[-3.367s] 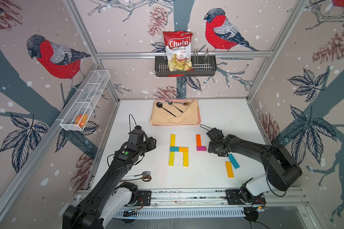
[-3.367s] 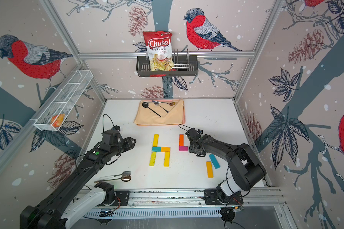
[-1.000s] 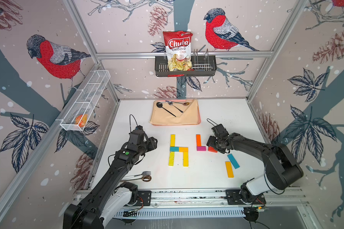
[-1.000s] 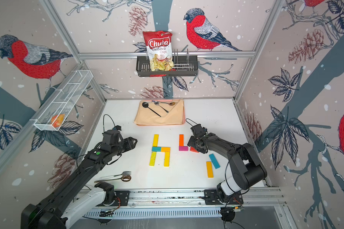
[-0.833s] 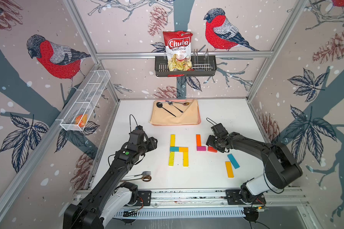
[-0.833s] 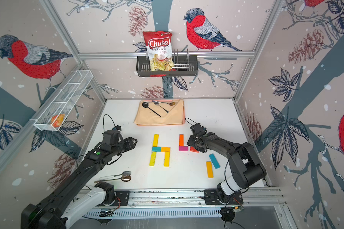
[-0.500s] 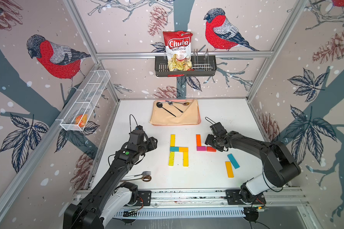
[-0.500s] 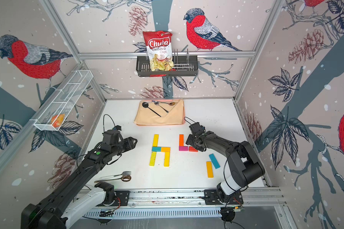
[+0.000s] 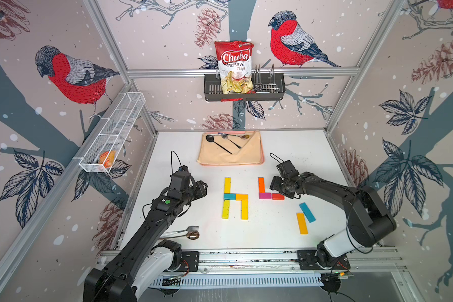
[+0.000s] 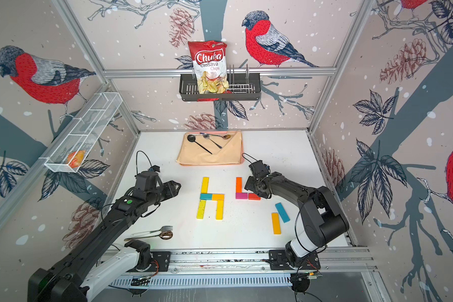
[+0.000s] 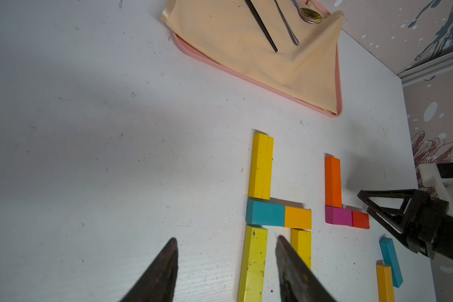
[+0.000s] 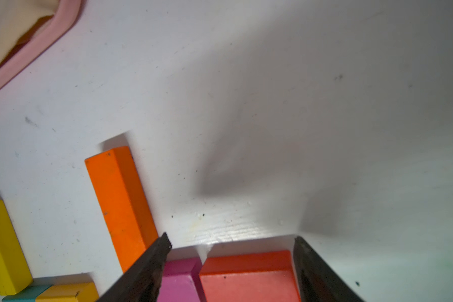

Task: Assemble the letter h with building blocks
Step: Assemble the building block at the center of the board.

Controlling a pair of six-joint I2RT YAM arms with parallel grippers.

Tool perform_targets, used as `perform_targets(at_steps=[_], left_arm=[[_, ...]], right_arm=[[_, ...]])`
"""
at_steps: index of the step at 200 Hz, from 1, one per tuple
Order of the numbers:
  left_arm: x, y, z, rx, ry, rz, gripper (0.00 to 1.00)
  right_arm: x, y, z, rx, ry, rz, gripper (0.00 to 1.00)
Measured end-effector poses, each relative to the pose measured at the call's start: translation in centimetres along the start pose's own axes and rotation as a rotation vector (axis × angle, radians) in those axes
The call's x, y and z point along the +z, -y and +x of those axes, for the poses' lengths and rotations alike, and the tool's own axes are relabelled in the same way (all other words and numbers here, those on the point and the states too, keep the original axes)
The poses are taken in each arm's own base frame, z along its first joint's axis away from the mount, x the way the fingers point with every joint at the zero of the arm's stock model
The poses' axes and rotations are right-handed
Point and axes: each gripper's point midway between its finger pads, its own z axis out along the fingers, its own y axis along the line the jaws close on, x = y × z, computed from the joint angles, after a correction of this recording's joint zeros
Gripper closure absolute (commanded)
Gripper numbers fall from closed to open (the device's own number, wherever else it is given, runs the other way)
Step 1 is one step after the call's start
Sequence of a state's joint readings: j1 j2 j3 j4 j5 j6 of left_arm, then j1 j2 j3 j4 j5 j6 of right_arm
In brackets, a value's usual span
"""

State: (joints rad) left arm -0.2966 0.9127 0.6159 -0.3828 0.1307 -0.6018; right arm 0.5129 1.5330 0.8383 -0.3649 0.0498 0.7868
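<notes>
Red block (image 12: 249,274) lies flat between the spread jaws of your right gripper (image 12: 232,238), ungripped, butted against the magenta block (image 12: 179,277) at the foot of the orange block (image 12: 120,204). Your left gripper (image 11: 226,238) hangs near the yellow-and-teal letter (image 11: 264,214), jaws parted, holding nothing.

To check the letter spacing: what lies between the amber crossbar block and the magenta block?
Nothing: only bare white table separates the amber crossbar block from the magenta block, as both top views show.

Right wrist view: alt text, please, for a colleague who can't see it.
The right gripper, jaws open, straddles a red block butted against a magenta block on the white table. An orange block meets the magenta one at a right angle.
</notes>
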Motion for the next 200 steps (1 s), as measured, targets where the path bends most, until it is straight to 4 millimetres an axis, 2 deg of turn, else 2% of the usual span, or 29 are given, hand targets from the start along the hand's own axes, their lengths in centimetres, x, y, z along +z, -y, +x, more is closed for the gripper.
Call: perform_targets(at_steps=[22, 35, 57, 84, 109, 146, 200], left_arm=[[0.0, 0.0, 0.0, 0.0, 0.0, 0.0, 0.41], [0.0, 0.0, 0.0, 0.0, 0.0, 0.001, 0.41], [-0.1, 0.2, -0.1, 0.0, 0.0, 0.007, 0.41], [-0.6, 1.3, -1.6, 0.004, 0.028, 0.028, 0.41], [-0.7, 1.9, -2.4, -0.006, 0.039, 0.036, 0.41], [-0.8, 2.0, -2.6, -0.019, 0.042, 0.038, 0.41], [-1.3, 2.2, -3.0, -0.016, 0.066, 0.042, 0.41]], right_arm=[[-1.6, 0.1, -0.6, -0.004, 0.049, -0.006, 0.29], [-2.3, 0.6, -0.3, -0.012, 0.063, 0.005, 0.34], [-2.9, 1.9, 2.0, -0.047, 0.046, 0.047, 0.38], [-2.9, 3.1, 5.7, -0.089, -0.004, 0.091, 0.38], [-2.4, 3.8, 7.4, -0.108, -0.029, 0.112, 0.38], [-1.3, 4.8, 7.8, -0.099, -0.053, 0.159, 0.39], [-0.7, 5.0, 6.2, -0.063, -0.022, 0.162, 0.39]])
